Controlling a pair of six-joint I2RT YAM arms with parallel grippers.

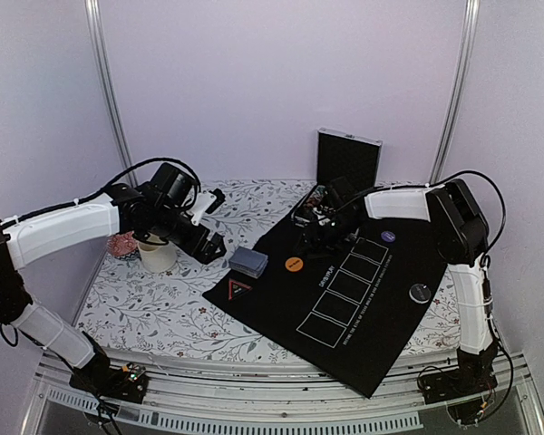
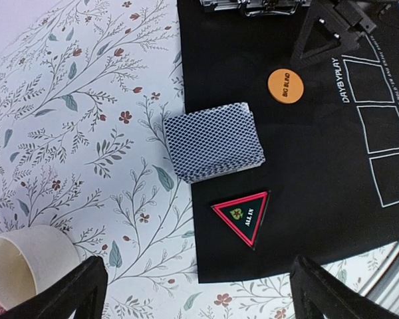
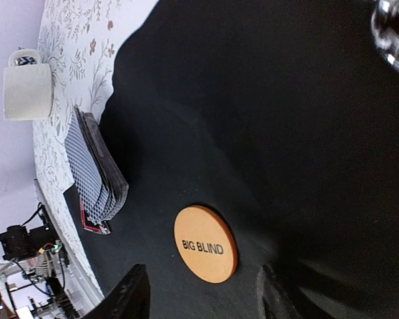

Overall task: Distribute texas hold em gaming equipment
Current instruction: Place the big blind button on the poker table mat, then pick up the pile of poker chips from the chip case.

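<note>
Flat round orange disc on black mat
My right tool, spread, straddles it: blind marker delivered, I judge.

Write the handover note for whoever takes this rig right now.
Left hand: open, empty, hanging near the deck of cards.
Right hand: open, empty, close by the orange disc.
Where things are: the deck is stacked across the left edge of the black mat. The orange disc, purple disc and dark disc lie flat on the mat. The triangle marker is beside the deck, and the case stands at the back.
Done: three discs laid out.
Left: no cards dealt, the mat's five outlined boxes are bare, and no chips show on the mat.
</note>
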